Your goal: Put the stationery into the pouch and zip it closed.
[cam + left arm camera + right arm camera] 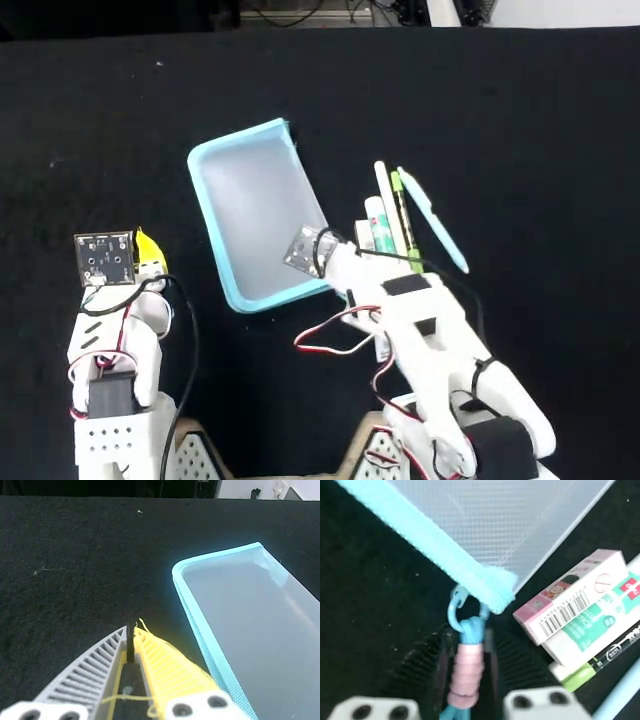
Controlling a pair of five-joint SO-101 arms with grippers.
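A translucent pouch [258, 215] with a light-blue zipper border lies flat on the black table [500, 110]. Stationery lies to its right: an eraser box [572, 600], a white-green glue stick, a green pen [403, 215], a white stick [391, 203] and a light-blue pen [433, 217]. My right gripper [466, 645] sits at the pouch's near right corner [495, 587], shut on the zipper pull [466, 667], a pink and blue cord. My left gripper [132, 637] is held above the table left of the pouch [250, 625], shut with nothing in it.
Black cloth covers the whole table. Open room lies beyond the pouch and to the far left. The arm bases [110, 430] stand at the near edge, with cables [330, 345] along the arms.
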